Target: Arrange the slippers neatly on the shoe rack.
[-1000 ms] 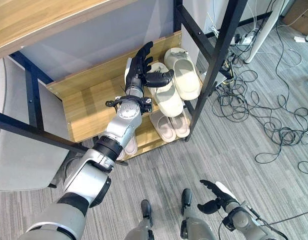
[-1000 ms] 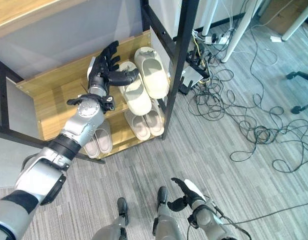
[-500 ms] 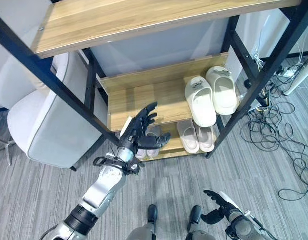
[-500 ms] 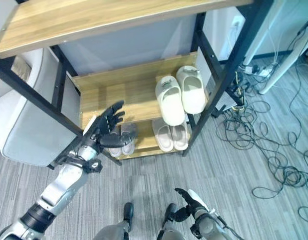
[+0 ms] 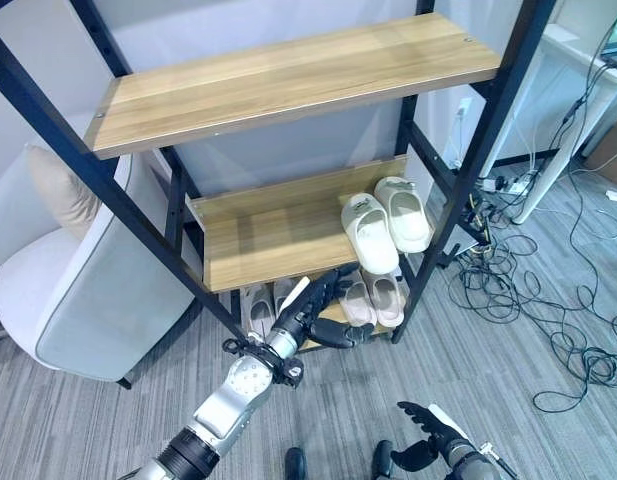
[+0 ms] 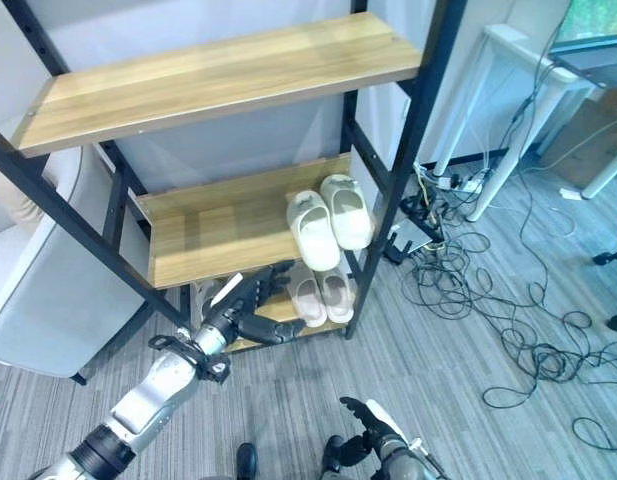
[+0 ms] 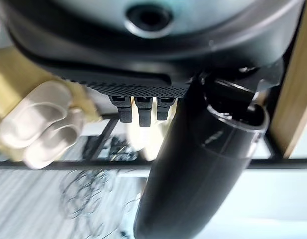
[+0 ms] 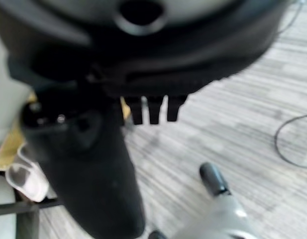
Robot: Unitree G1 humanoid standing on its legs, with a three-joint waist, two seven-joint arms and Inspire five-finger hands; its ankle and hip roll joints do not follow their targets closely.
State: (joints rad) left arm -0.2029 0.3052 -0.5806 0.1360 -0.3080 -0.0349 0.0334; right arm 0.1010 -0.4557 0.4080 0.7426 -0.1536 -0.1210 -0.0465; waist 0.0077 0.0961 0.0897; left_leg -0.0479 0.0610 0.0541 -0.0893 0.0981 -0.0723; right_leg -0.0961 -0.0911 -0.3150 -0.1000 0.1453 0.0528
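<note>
My left hand (image 5: 313,318) spread, empty, centre frame | right hand (image 5: 420,452) relaxed, empty, low | risk: knocking cream slippers (image 5: 386,224) off shoe rack (image 5: 268,230)

No legible txt, labels, nos. or signs anywhere; nothing readable on the shoe rack (image 5: 288,215) or the slippers (image 5: 386,222).

The floor (image 5: 548,420) is grey carpet with thin stripes. A soft grey armchair (image 5: 78,300) with a tan pillow (image 5: 58,190) sits at nine o'clock. Black cables (image 5: 548,320) lie tangled on the floor at three o'clock. A white desk (image 6: 508,110) stands at two o'clock. The wall (image 5: 288,25) is pale.
</note>
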